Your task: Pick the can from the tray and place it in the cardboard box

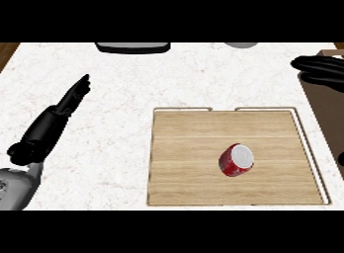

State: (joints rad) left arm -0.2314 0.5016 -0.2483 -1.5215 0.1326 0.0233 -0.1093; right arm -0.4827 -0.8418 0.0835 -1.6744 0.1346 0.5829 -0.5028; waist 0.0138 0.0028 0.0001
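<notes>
On the white marble counter, my left forearm enters from the lower left corner, and my left hand lies flat above it with fingers straight and released, pointing away from me and holding nothing. Just to its right sits the wooden tray, and on the tray's near half the red can stands upright, pale end up, apart from both hands. Farther back at the right edge, my right hand hangs over the rim of the cardboard box, fingers extended toward the left and lying together, grasping nothing; a dark piece of the same arm shows lower along that edge. At the far edge of the counter stand a dark object and a grey round one, both cut off.
</notes>
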